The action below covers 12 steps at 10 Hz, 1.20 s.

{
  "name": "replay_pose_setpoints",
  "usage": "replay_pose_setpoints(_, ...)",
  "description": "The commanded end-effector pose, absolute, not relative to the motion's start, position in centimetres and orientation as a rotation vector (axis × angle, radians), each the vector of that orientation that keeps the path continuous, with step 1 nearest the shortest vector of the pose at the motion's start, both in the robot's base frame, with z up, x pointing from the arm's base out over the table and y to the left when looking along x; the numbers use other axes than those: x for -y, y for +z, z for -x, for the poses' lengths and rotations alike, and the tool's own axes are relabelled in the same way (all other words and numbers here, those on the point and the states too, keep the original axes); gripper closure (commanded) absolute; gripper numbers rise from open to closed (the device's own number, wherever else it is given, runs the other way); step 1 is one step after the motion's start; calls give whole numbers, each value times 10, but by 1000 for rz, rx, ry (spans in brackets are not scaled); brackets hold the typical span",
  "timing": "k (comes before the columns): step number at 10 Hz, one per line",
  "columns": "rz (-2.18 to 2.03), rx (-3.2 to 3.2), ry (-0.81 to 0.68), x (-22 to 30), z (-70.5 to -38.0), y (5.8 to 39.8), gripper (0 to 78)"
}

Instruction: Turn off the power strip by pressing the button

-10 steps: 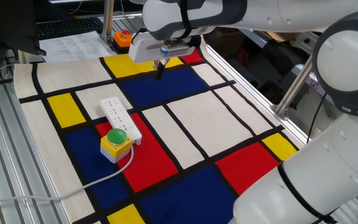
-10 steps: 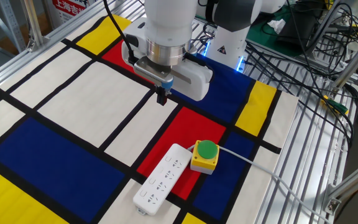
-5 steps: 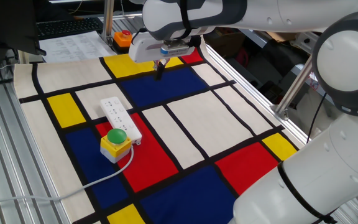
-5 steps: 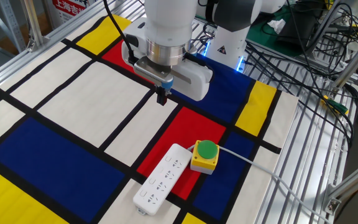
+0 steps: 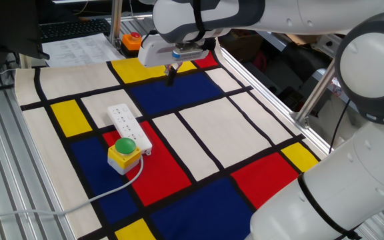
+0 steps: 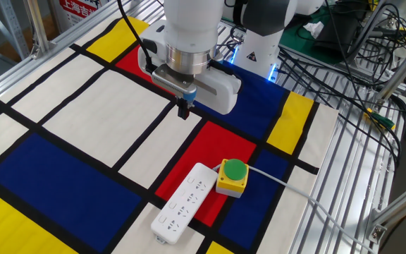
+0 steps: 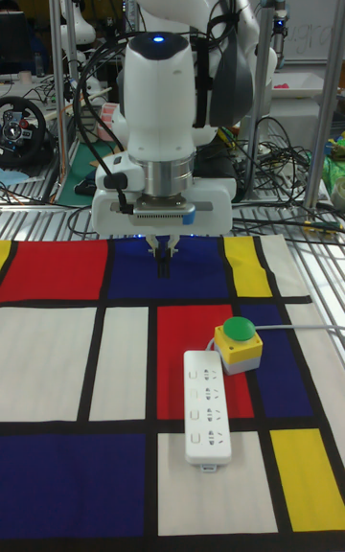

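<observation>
One fixed view: the gripper [image 5: 171, 75] hangs far from the strip [image 5: 129, 126]; nothing is pressed yet.

Other fixed view: its fingers look pressed together. The strip [image 6: 185, 202] lies on the mat, touching a green button box [image 6: 232, 176].

Tall view: I cannot see the strip's tiny switch.

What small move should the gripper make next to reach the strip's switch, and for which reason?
Probably travel across the mat toward the power strip, staying high. The gripper hangs above the cloth, well apart from the strip, and the green dome button stands right beside it.
</observation>
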State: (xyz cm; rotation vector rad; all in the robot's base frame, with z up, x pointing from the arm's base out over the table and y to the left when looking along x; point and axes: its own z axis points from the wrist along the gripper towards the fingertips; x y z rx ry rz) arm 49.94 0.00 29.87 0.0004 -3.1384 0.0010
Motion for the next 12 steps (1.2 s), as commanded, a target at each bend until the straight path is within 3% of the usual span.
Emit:
replay_pose_setpoints(1,-55,3110,-5,0,-500,299,776)
replay_pose_setpoints(2,-95,3105,115,-2,-500,301,776)
replay_pose_setpoints(3,-101,3103,130,-2,-500,301,776)
replay_pose_setpoints(12,-84,3065,38,-1,-503,304,776)
